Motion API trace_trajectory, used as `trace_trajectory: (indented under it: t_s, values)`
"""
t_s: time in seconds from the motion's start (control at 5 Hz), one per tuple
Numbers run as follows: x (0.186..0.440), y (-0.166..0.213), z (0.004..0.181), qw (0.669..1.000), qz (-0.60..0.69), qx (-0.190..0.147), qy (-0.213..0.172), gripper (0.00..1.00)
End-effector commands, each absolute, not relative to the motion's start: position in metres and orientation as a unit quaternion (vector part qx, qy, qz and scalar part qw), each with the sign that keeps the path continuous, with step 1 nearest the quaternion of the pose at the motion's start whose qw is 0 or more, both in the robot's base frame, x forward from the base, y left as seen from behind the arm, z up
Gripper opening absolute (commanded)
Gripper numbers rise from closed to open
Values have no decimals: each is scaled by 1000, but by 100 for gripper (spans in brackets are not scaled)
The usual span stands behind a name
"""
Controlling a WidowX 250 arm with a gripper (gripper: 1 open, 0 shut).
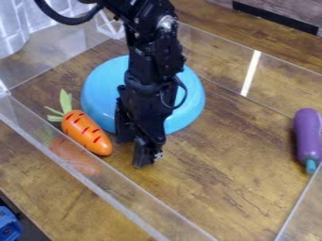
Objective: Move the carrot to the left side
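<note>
The carrot (86, 132) lies on the wooden floor of the clear bin, at the left, orange with dark stripes and a green top pointing up-left. The black gripper (142, 151) hangs just right of it, fingers pointing down near the floor, apart from the carrot. Nothing is visibly held; from this angle I cannot make out whether the fingers are open or shut.
A blue dish (141, 92) sits behind the arm, partly hidden by it. A purple eggplant toy (307, 136) lies at the far right. Clear plastic walls (75, 174) enclose the wooden floor on all sides.
</note>
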State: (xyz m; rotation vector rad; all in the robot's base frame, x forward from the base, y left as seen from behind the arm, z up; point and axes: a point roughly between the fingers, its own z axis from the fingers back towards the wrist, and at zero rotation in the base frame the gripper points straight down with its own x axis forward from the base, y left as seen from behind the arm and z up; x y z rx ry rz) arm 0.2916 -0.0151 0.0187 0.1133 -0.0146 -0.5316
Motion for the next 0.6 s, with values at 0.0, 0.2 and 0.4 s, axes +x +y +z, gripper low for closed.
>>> trace_trajectory:
  t_s: [0.0, 0.2, 0.4]
  values:
    - [304, 0, 26, 962, -265, 60, -32, 0]
    - [308, 5, 26, 960, -273, 60, -34, 0]
    - [308, 7, 31, 954, -293, 58, -38, 0]
